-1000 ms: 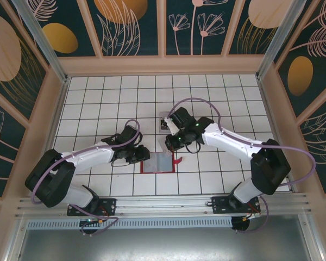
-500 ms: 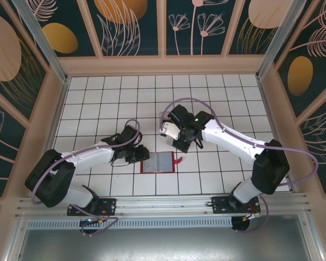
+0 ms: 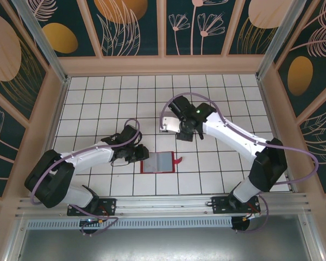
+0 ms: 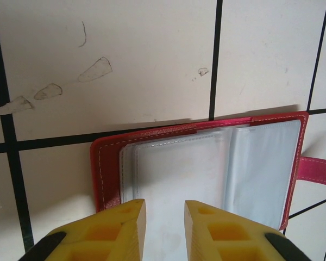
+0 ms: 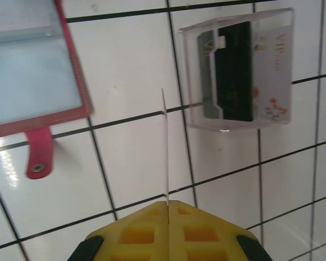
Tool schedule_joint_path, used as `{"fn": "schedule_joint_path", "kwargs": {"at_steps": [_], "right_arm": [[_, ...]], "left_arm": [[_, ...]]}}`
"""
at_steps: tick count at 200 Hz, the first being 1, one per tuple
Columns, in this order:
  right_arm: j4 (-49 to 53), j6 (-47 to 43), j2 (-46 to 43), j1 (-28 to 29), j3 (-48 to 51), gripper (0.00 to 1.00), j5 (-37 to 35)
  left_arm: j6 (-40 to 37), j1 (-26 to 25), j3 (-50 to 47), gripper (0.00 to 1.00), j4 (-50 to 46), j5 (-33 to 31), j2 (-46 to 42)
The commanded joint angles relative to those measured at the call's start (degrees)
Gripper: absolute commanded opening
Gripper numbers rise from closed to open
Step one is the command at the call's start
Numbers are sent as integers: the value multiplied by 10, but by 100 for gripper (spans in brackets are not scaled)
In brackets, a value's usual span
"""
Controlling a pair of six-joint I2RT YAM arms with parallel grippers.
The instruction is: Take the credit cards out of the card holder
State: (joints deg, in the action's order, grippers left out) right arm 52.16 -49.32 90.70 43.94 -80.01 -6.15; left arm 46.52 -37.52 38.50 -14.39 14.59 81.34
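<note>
— What's on your left?
— My left gripper (image 3: 140, 156) sits at the left edge of the card holder (image 3: 158, 162), lower middle of the overhead view. On its wrist camera the yellow fingers (image 4: 122, 228) stand a narrow gap apart over the holder's near edge; I can't tell whether they touch it. The holder lies open on the white tiled table (image 3: 98, 103), clear pockets up, closure tab (image 4: 318, 169) pointing right.
— And further right?
— My right gripper (image 5: 168, 205) is clamped on one credit card (image 5: 165, 147), seen edge-on. It hangs over the tiles between the holder and the clear tray (image 5: 190, 103), upper right, which holds a dark card (image 5: 233, 76).
</note>
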Motion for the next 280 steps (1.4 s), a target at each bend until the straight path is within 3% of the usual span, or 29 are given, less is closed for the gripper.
{"fn": "schedule_joint_path", "kwargs": {"at_steps": [1, 138, 280], "right_arm": [[30, -65, 33, -18, -48, 0, -7], [119, -150, 261, -86, -332, 0, 50], [123, -175, 357, -104, -391, 0, 93]], "left_arm": [[-12, -3, 6, 26, -13, -11, -16], [-6, -3, 9, 26, -13, -17, -16], [0, -2, 4, 26, -22, -20, -30]]}}
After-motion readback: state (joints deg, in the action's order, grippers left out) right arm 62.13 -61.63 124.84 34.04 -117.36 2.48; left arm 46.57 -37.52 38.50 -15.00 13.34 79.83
